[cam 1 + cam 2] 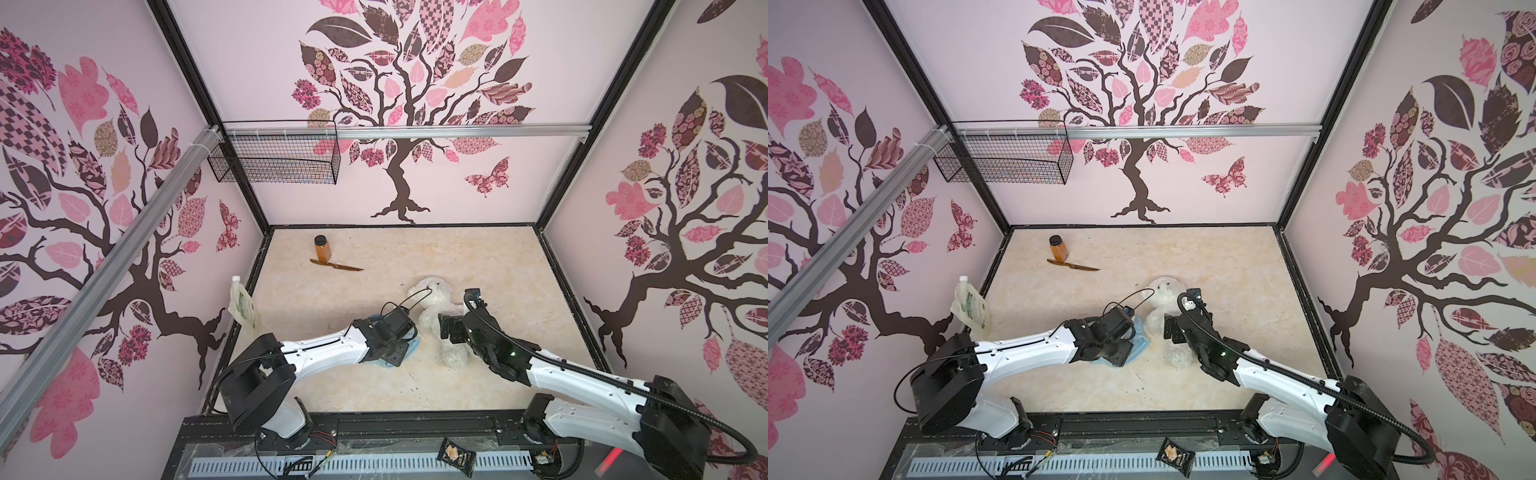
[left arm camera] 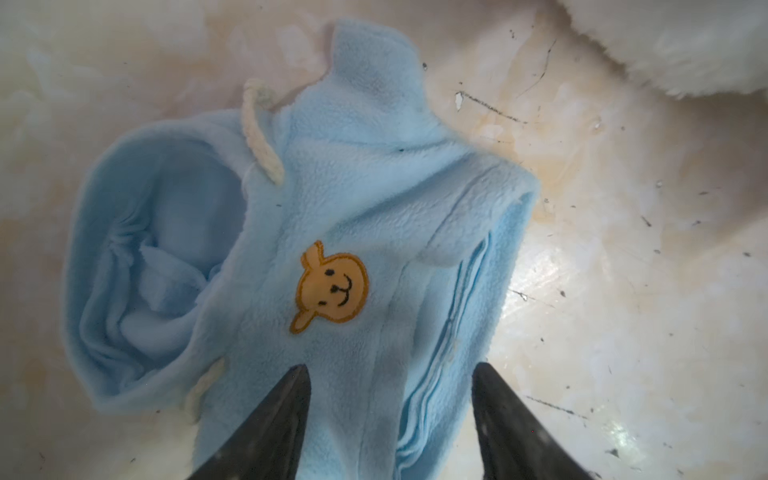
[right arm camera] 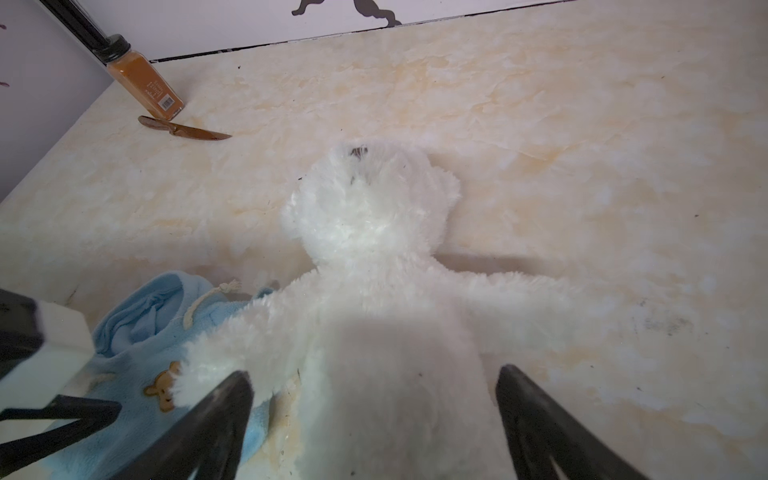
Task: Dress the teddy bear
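The white fluffy teddy bear [image 1: 431, 305] [image 1: 1163, 297] lies on its back on the marble table, arms spread, head toward the back wall [image 3: 374, 232]. My right gripper [image 3: 375, 370] [image 1: 451, 328] is open wide, its fingers on either side of the bear's belly. The light blue hooded shirt [image 2: 353, 187] [image 1: 1140, 340] with an orange bear-face patch lies crumpled on the table just left of the bear [image 3: 137, 332]. My left gripper [image 2: 391, 368] [image 1: 392, 353] hangs over its lower part, open, with fabric between the two fingers. One bear paw [image 2: 685, 41] shows beside the shirt.
A spice jar [image 1: 322, 247] and a brown knife [image 1: 336, 266] lie at the back left. A white pouch [image 1: 241, 303] leans on the left wall. A wire basket [image 1: 274, 153] hangs on the back rail. A dark packet [image 1: 457, 455] lies on the front frame.
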Robot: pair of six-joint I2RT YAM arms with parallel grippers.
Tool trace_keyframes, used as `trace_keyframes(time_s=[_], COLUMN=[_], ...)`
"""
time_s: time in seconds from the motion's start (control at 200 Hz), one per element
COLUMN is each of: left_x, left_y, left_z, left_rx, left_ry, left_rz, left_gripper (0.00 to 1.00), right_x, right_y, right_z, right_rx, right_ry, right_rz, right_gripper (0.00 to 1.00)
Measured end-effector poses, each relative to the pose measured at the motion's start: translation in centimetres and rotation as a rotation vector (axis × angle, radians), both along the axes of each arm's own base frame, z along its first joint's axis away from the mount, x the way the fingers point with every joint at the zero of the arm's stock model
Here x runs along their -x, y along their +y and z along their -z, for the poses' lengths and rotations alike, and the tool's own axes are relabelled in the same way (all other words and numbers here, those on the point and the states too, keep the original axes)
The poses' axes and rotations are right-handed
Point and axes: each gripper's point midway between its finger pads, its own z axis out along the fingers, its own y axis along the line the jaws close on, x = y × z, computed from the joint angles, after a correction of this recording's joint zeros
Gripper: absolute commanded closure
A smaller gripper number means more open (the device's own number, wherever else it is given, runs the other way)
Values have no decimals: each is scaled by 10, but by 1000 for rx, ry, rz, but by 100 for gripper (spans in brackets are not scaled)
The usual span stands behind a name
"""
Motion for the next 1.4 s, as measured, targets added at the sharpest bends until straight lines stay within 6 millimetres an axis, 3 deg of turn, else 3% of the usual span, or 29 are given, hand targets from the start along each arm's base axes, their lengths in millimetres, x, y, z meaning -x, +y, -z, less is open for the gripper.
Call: trace_keyframes(time_s=[0.115,0.235,0.46,0.6,0.635,0.805,0.995,1.275,1.4], left_x=[-9,-17,-30,-39,-42,-68,-66,-55,-53], left_y=[-14,-26,-30,-31,-30,5,12,13,13], left_z=[4,6,15,1,-7,-44,-57,-50,-50], left_rx=[16,43,43,109,156,362,449,456,457], left_ry=[-15,-32,-67,-92,-92,-94,-59,-10,-5], left_rz=[15,25,-26,-91,-114,-282,-300,-287,-286], left_gripper=[37,46,82,92,100,100,100,100,100], right_x=[1,3,4,12,15,32,58,33,17], right_y=[-2,-5,-4,9,15,56,110,140,157], right_z=[0,4,7,4,1,-13,15,49,61], right_rx=[9,29,48,21,1,-126,-126,-100,-88], right_ry=[-4,3,12,12,8,7,96,132,125], right_rz=[1,-1,-18,-112,-151,-360,-542,-520,-515], right_gripper=[4,4,6,20,23,38,43,55,74])
